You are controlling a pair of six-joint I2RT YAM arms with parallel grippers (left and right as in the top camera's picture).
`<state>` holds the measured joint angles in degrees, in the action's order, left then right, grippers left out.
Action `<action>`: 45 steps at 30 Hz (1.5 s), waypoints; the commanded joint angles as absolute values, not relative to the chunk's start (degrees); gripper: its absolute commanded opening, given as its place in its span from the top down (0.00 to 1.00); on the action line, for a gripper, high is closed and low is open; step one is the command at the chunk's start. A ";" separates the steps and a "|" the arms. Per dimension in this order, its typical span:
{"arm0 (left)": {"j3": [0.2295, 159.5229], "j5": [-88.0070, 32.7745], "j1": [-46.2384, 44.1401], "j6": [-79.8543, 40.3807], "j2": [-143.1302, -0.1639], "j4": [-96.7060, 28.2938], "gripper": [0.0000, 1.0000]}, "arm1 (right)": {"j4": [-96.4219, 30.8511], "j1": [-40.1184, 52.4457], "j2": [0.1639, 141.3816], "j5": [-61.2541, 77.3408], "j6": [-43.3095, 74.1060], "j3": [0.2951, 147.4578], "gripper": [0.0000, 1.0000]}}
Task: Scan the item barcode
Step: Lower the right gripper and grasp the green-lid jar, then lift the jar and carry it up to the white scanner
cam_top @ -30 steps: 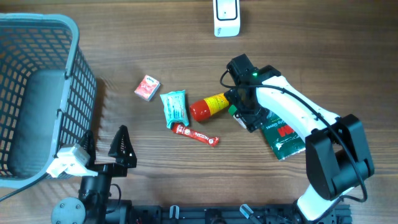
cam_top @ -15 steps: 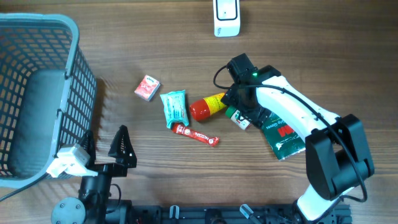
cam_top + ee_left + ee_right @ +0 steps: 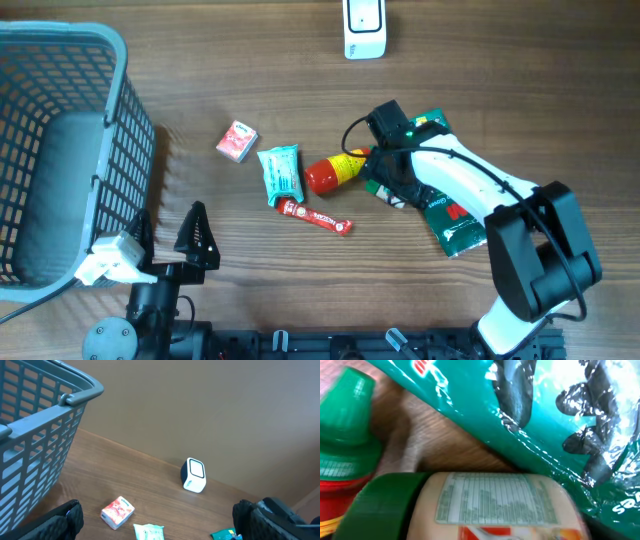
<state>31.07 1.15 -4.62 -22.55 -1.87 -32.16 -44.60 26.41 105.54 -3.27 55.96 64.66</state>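
Green-capped bottle (image 3: pixel 495 502) lies right under the right gripper (image 3: pixel 390 178), jaws wide and empty: grasp step, I'd say; next, close squarely, then off to the scanner (image 3: pixel 364 27).

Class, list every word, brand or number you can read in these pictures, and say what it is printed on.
Only one reads clearly.
green bag: red and white letters, partly hidden, unreadable.
red stick packet: white lettering, NESCAFE.
small red box: print too small.
teal packet: too small.
jar label: fine print, blurred.
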 commanded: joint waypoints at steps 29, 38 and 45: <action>30.74 0.89 -4.27 -21.41 -2.07 -36.84 0.00 | -83.77 26.06 105.01 40.45 25.10 76.53 0.25; 30.63 0.91 -4.27 -21.41 -2.07 -60.31 0.00 | -82.98 26.06 89.19 37.19 35.27 76.49 0.26; 30.63 0.91 -4.27 -21.41 -2.07 -60.38 0.00 | -76.71 28.42 78.94 21.96 43.90 76.49 0.26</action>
